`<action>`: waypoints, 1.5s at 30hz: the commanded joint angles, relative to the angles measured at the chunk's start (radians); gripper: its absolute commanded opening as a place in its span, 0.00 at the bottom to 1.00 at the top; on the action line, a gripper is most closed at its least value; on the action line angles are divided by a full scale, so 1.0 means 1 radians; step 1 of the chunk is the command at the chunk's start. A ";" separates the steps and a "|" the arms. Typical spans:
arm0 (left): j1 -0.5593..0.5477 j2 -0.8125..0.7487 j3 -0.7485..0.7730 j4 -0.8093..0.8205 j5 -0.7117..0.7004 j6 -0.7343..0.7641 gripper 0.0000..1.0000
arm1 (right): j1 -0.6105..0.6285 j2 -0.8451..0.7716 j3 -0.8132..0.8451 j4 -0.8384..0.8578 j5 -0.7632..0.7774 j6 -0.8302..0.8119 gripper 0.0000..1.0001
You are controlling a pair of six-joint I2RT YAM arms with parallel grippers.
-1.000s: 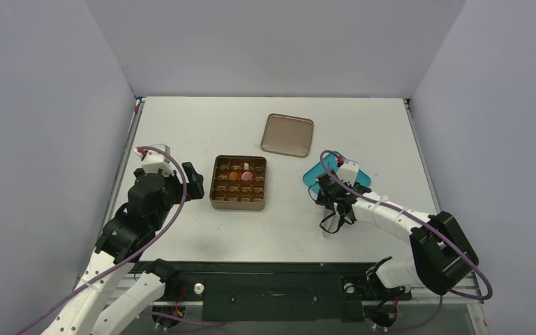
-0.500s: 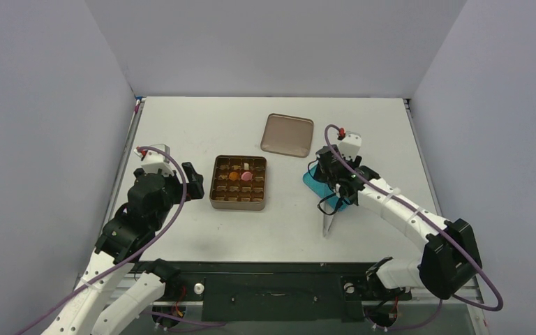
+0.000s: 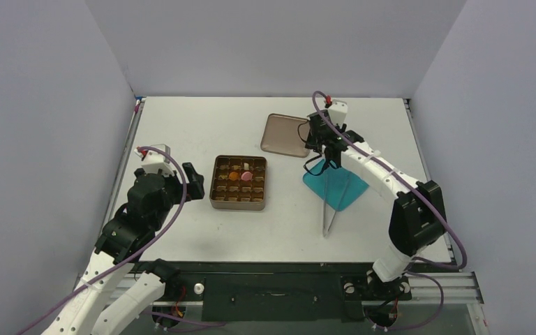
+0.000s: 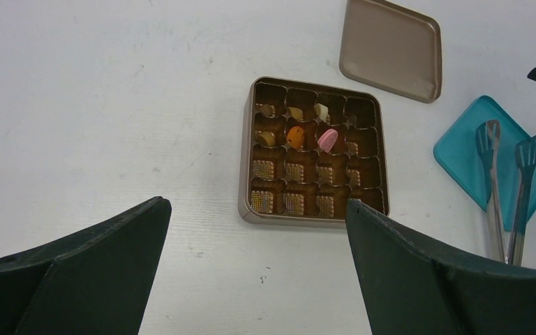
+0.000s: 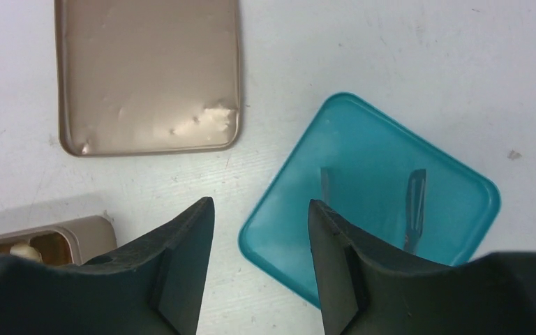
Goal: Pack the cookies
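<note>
The cookies lie in cells of the square brown gridded tin (image 4: 259,209): an orange round (image 4: 295,137), a pink one (image 4: 328,139), a cream-white piece (image 4: 322,112) and small brown bits in the cells beside them. From above the orange (image 3: 234,176) and pink (image 3: 246,176) pieces show in the tin (image 3: 218,199). My left gripper (image 4: 256,204) hangs open just left of the tin, holding nothing. My right gripper (image 5: 262,204) is open and empty, above the gap between the tin's lid (image 5: 146,77) and the teal plate (image 5: 363,160).
Metal tongs (image 3: 329,206) lie with their tips on the teal plate (image 3: 352,192) and their handle on the table toward the near edge. The brown lid (image 3: 286,134) lies flat behind the tin. Grey walls stand on three sides.
My right arm has swung from the near side of the teal plate back toward the lid, uncovering the plate and the tongs lying on it; its jaws have narrowed a little. The left arm has not moved.
</note>
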 commanded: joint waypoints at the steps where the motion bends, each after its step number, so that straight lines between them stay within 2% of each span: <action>1: 0.004 -0.007 0.006 0.053 0.024 0.005 0.97 | -0.026 0.086 0.109 0.001 -0.041 -0.034 0.48; 10: 0.003 0.004 0.005 0.058 0.043 0.006 0.97 | -0.091 0.293 0.241 0.011 -0.132 -0.032 0.45; 27: 0.005 0.036 0.009 0.057 0.069 0.013 0.97 | -0.141 0.544 0.409 0.034 -0.225 -0.012 0.42; 40: 0.004 0.053 0.012 0.055 0.077 0.017 0.97 | -0.144 0.676 0.560 -0.030 -0.220 -0.020 0.31; 45: 0.004 0.052 0.012 0.055 0.080 0.018 0.97 | -0.144 0.698 0.558 -0.043 -0.220 -0.022 0.27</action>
